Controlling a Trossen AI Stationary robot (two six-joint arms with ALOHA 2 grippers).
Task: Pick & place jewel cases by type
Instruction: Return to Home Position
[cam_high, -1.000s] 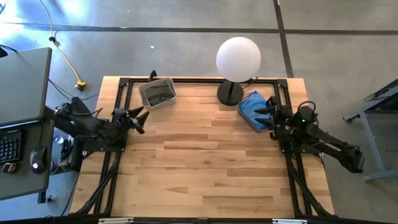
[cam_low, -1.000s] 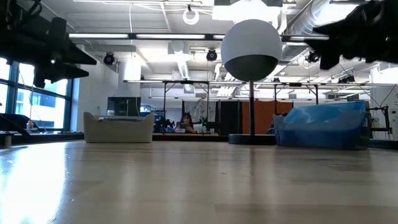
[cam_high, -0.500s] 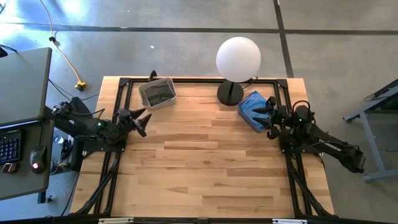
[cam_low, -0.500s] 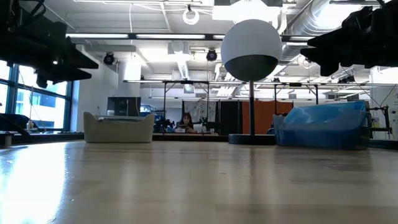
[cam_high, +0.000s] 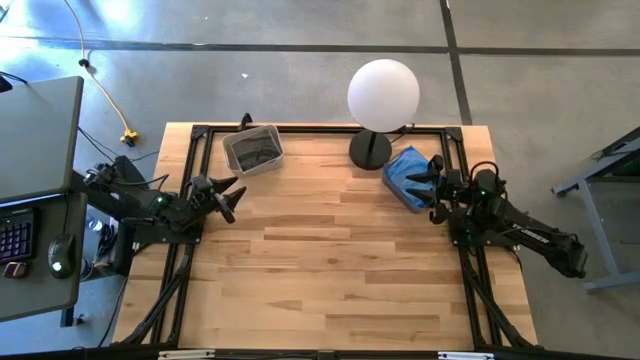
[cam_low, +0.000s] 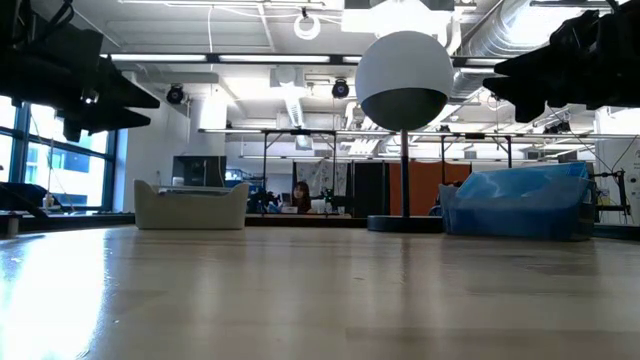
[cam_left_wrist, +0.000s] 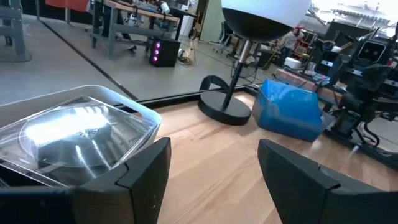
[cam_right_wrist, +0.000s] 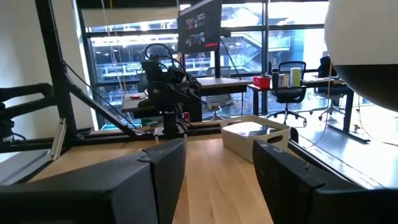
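Sorting looks done: blue jewel cases (cam_high: 405, 172) fill the grey bin (cam_high: 392, 187) just ahead of the spread, empty right gripper (cam_high: 425, 185). The other cases (cam_high: 255, 152) lie in the pale bin (cam_high: 232, 143) beyond the spread left gripper (cam_high: 230, 195). Both arms need only fold home.

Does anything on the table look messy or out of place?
Only the blue cases: they lie crooked, stacked unevenly beside the lamp. The left hand and right hand are open at the sides.
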